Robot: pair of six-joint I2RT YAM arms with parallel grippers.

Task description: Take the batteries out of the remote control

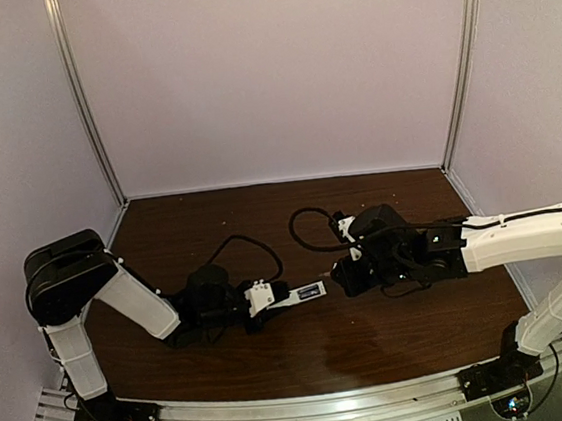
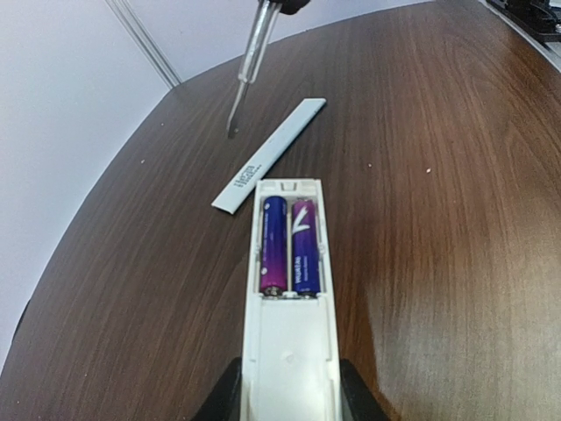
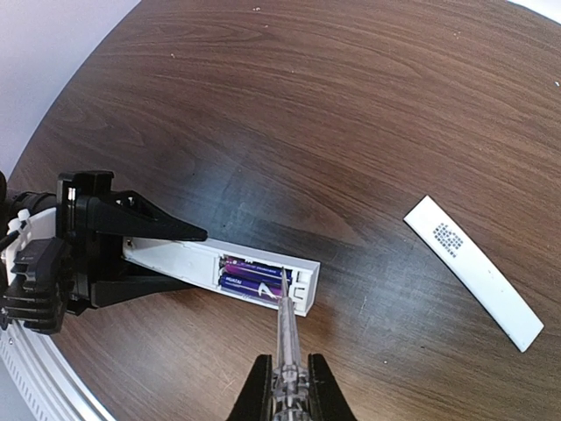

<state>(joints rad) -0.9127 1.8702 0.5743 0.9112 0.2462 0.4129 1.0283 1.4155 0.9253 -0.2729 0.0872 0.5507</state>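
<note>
The left gripper (image 2: 289,399) is clamped on the near end of the remote (image 2: 289,342), holding it up above the counter (image 2: 438,263) with its back facing up. The back cover (image 2: 270,155) lies loose just past the far end. The bay is open, and both batteries (image 2: 287,244) sit side by side in it, purple and blue. The right gripper (image 3: 287,390) is closed tight round the clear handle of a screwdriver (image 3: 285,338). Its tip hangs in the air beyond the remote's far end, beside the cover, touching nothing that I can make out.

The job in hand looks to be prying out the first battery. I'd bring the tip down at one end of a battery, slip it into the gap and lever up gently at a low angle, so the battery lifts and rolls out rather than springing away. The left grip has to hold firm or the remote will twist. A slip could also scratch the plastic or bend a contact. I can't tell from here which end is sprung.

The counter is dark brown wood grain, fairly glossy, with a patch of glare and a few pale specks. Plain pale walls (image 1: 266,71) close it in on three sides, with metal posts (image 1: 83,100) in the back corners and a metal rail (image 1: 312,408) along the near edge where the arms are bolted.
</note>
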